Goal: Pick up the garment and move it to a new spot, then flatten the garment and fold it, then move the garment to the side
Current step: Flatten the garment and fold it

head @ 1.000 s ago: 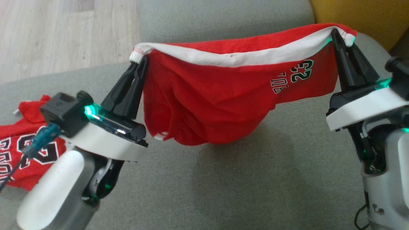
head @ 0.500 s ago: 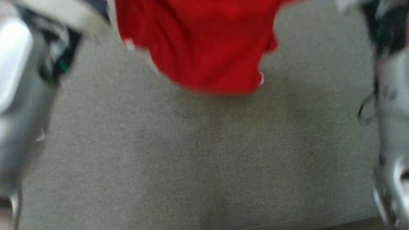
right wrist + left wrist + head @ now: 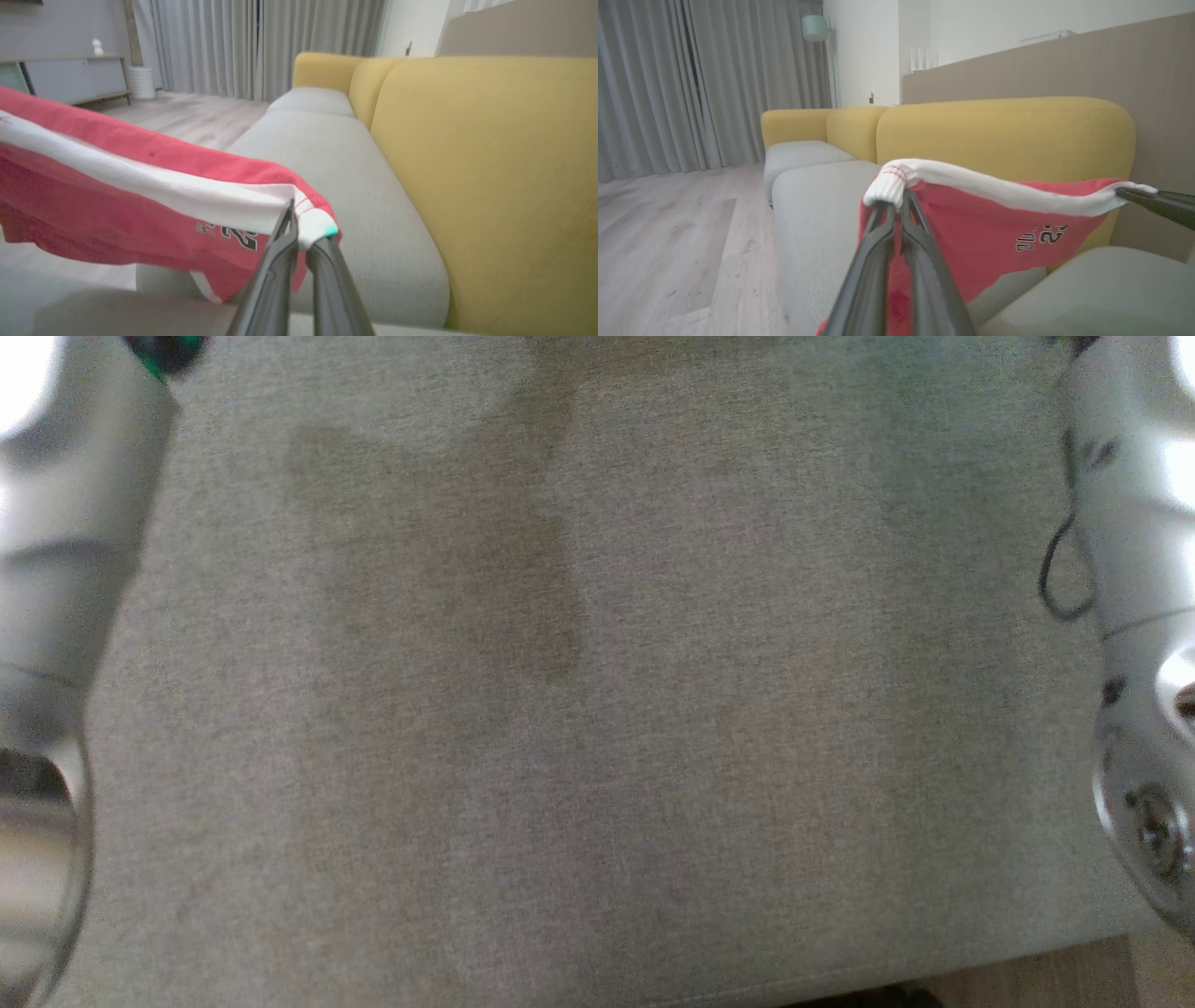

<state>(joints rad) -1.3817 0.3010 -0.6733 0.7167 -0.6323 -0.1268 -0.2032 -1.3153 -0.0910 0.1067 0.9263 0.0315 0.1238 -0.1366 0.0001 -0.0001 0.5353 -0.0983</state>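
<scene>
Aloft over the sofa (image 3: pixel 817 200), the garment (image 3: pixel 971 228) hangs stretched between both pincers, clear of the grey seat cushion (image 3: pixel 327 154). Its long axis is the white ribbed waistband (image 3: pixel 994 186), which runs roughly level along the front of the sofa's yellow backrest (image 3: pixel 1004 135), sagging a little mid-span. From that band the soft red knit body drops toward the sofa's seat in loose folds, with black-and-white print nearer the right end. The left pincer (image 3: pixel 901 198) is closed narrow on one gathered end of the waistband. The right pincer (image 3: pixel 299 224) is pinched tight on the other end, where the band bunches into a small rounded knob. From the head, pale glossy forearms (image 3: pixel 65 523) flank the sofa's coarse woven seat fabric.
</scene>
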